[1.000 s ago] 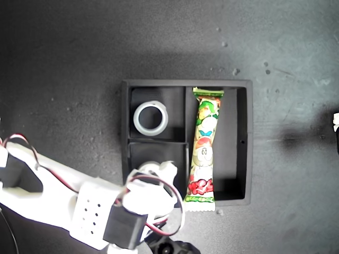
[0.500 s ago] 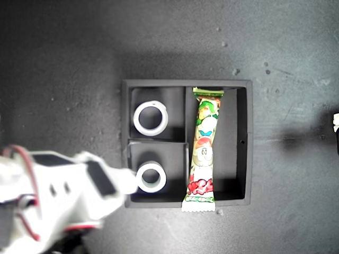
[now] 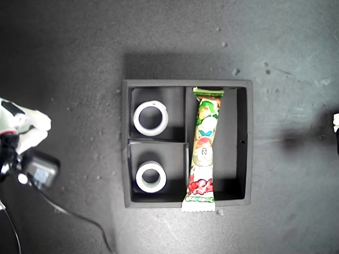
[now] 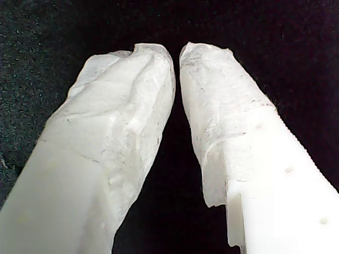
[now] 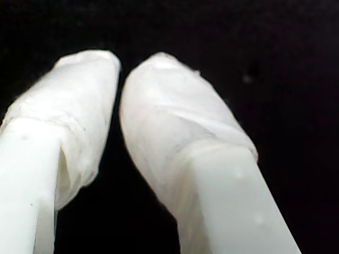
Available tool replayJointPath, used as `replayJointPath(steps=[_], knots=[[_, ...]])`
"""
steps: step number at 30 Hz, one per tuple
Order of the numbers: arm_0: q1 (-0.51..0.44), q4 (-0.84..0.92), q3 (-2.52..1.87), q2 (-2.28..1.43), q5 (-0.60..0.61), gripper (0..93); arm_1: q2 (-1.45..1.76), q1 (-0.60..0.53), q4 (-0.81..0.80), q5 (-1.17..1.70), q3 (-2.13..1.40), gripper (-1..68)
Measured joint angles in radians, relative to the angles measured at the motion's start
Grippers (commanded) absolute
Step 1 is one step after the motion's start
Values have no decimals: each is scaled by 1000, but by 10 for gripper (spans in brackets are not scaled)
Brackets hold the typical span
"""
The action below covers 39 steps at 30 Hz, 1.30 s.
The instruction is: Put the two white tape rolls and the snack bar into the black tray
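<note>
The square black plastic tray with raised walls (image 3: 242,142) sits mid-frame in the exterior view on the dark speckled counter (image 3: 69,69). Its upper-left small compartment holds the larger white tape roll (image 3: 151,118), lying flat with open centre up. The lower-left small compartment holds the smaller white tape roll with a greyish inner core (image 3: 151,177), also flat. The long cream-and-green snack bar wrapper with cartoon pictures (image 3: 204,150) lies lengthwise in the long right-hand compartment against the dividing wall; its red-lettered lower end overhangs the tray's lower wall, the crimped edge sticking out just past it, above the counter. An arm (image 3: 24,145), white with a dark block and trailing cable, shows at the exterior view's left edge, well apart from the tray; I cannot say which arm it is. My first end effector (image 4: 176,53): white wrapped fingers nearly together, only a thin gap at the tips, nothing held, over dark surface. My second end effector (image 5: 121,71): tips almost touching, nothing between them.
</note>
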State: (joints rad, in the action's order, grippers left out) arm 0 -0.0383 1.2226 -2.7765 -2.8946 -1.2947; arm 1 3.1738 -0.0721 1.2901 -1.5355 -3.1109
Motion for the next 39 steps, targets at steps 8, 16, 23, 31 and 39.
replayJointPath(steps=[8, 16, 23, 31, 39], knots=[[5, 25, -270, -308, -106, 0, 0, 0, 0, 0, 0, 12], [15, 133, -304, -440, -216, 2, 0, 0, 0, 0, 0, 12], [51, 133, -304, -440, -107, 2, 0, 0, 0, 0, 0, 12], [51, 133, -304, -440, -61, 2, 0, 0, 0, 0, 0, 12], [51, 133, -304, -440, -12, 2, 0, 0, 0, 0, 0, 13]])
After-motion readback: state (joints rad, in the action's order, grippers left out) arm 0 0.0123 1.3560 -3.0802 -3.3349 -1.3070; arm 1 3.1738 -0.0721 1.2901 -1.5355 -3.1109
